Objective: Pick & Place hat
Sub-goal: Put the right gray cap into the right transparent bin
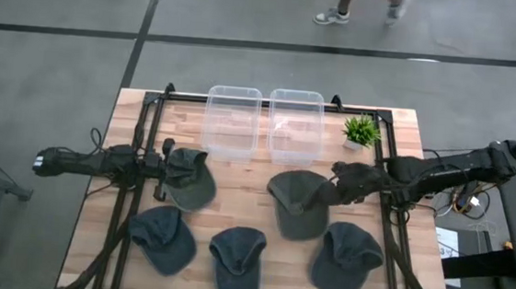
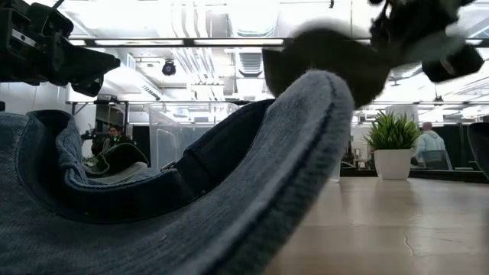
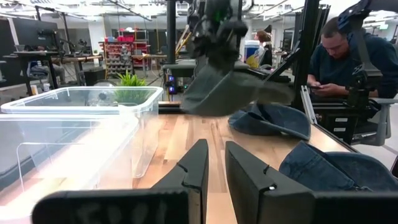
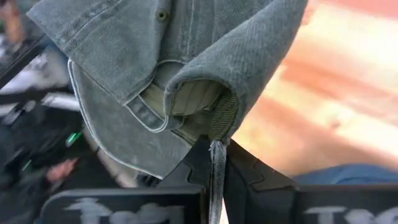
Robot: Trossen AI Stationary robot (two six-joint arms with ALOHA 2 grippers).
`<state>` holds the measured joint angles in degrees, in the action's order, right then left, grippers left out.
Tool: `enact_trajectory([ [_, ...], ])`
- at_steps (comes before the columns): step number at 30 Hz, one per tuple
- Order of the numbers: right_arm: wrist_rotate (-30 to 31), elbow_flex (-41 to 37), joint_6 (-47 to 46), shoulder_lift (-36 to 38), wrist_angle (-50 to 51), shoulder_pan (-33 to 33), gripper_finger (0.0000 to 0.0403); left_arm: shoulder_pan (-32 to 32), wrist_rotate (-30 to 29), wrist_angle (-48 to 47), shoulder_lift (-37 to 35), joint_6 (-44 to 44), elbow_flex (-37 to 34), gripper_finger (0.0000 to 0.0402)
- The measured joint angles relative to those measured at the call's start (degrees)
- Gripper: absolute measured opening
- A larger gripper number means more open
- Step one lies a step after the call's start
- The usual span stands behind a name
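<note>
**Right gripper clamped on a grey cap above the table**

From above, the right gripper (image 1: 321, 192) held the grey cap (image 1: 296, 203) at table centre, with three blue caps (image 1: 237, 258) toward 6 o'clock and two clear bins (image 1: 232, 120) toward 12. The left gripper (image 1: 166, 169) waited by another cap (image 1: 191, 180) at 9 o'clock. At table height, a blue brim (image 2: 252, 206) filled the foreground. The left wrist showed its jaws slightly apart, empty. The right wrist showed jaws pinched on the cap's edge (image 4: 217, 155).

Person (image 1: 366, 5) cut off by high view's top edge, only legs showing
</note>
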<state>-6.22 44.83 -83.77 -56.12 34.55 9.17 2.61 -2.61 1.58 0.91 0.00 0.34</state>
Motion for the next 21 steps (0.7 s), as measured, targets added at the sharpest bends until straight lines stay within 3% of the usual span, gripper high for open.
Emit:
enact_trajectory([
  [7,-0.9,7.0,4.0,0.1,0.0,0.4,0.0012,0.0,0.0,0.0,0.0,0.0,0.0,0.0048],
  [15,7.2,18.6,11.7,-5.7,2.1,0.3,0.0012,0.0,0.0,0.0,0.0,0.0,0.0,0.0048],
  [21,16.2,30.8,16.8,-10.5,17.0,-0.5,0.0012,0.1,0.0,0.1,0.0,0.0,0.0,0.0048],
])
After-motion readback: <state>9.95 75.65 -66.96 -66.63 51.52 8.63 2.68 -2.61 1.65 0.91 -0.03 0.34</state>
